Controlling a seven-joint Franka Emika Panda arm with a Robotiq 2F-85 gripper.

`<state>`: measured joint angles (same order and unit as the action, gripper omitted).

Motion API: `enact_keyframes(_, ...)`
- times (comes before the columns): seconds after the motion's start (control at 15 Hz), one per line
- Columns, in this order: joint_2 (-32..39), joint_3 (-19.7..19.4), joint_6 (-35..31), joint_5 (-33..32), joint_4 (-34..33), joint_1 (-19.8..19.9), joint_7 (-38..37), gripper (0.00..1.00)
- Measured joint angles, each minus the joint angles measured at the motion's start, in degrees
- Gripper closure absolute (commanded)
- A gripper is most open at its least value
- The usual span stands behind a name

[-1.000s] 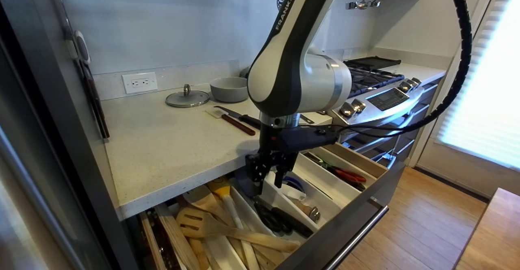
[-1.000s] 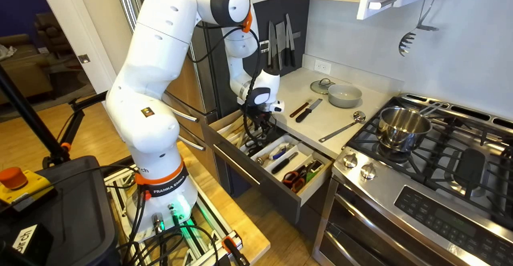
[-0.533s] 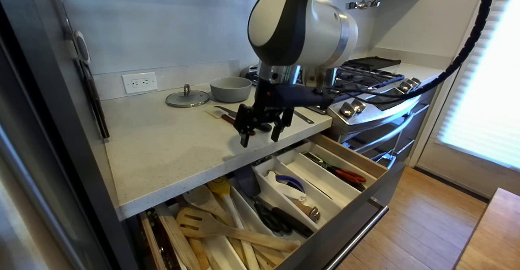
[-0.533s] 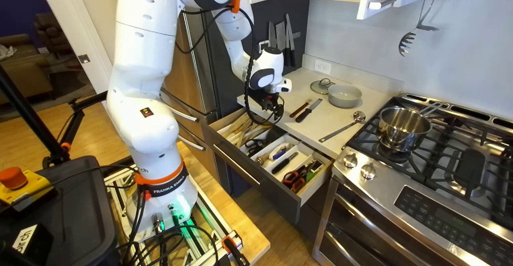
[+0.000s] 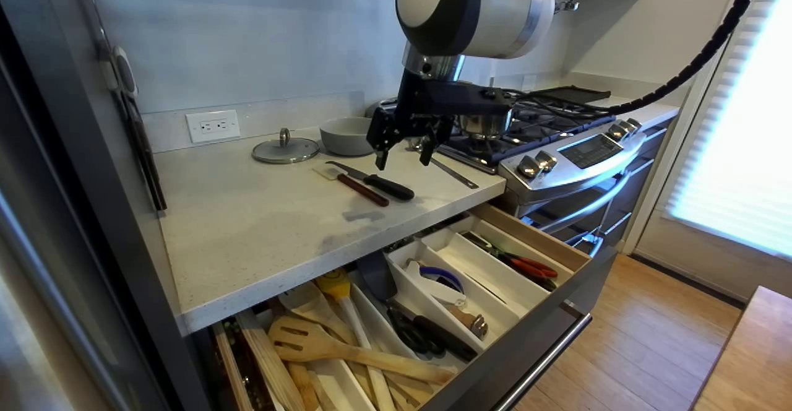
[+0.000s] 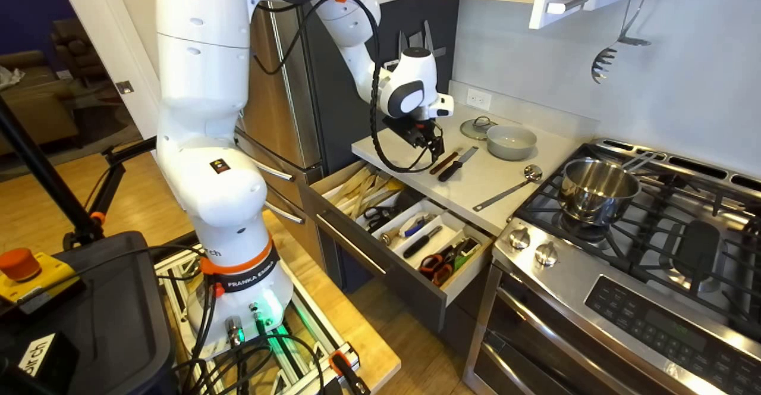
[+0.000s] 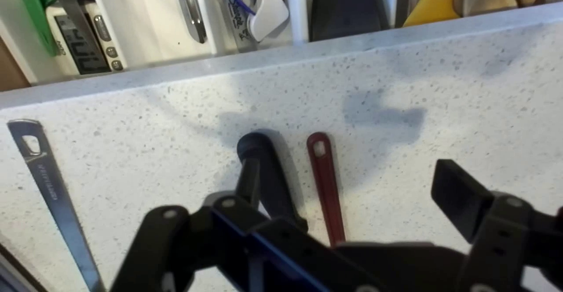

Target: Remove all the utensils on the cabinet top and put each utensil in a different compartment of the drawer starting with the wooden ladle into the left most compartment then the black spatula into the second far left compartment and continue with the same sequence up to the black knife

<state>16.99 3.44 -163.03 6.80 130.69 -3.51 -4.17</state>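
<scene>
Above the counter (image 5: 260,213) my gripper (image 5: 403,160) stands open with nothing between its fingers. On the counter below it lie a knife with a black handle (image 5: 388,186) and a red-handled utensil (image 5: 362,189). In the wrist view the red handle (image 7: 326,186) shows between the jaws, further down, and one finger partly covers the black handle (image 7: 268,177). A metal ladle (image 6: 505,194) rests nearer the stove. The black spatula (image 5: 376,275) lies in a drawer compartment. Several wooden utensils fill the compartments to its left, a slotted one (image 5: 303,340) on top; which is the wooden ladle I cannot tell.
The drawer (image 5: 544,352) is pulled out under the counter edge. Its other compartments hold a white opener (image 5: 433,284), a black-handled tool (image 6: 422,241) and red-handled scissors (image 5: 532,267). A glass lid (image 5: 286,150), grey bowl (image 5: 346,137) and stove (image 6: 594,246) stand around.
My gripper has risen out of the drawer, from beside the black spatula, and moved over the counter toward the knife and red-handled utensil. Its jaws have spread wider. The spatula stays in the drawer.
</scene>
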Motion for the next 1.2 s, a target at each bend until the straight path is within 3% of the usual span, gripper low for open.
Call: enact_keyframes(1.2, 17.95, -4.75, -1.12, -5.85, -18.01, -5.26, -2.44, 0.00)
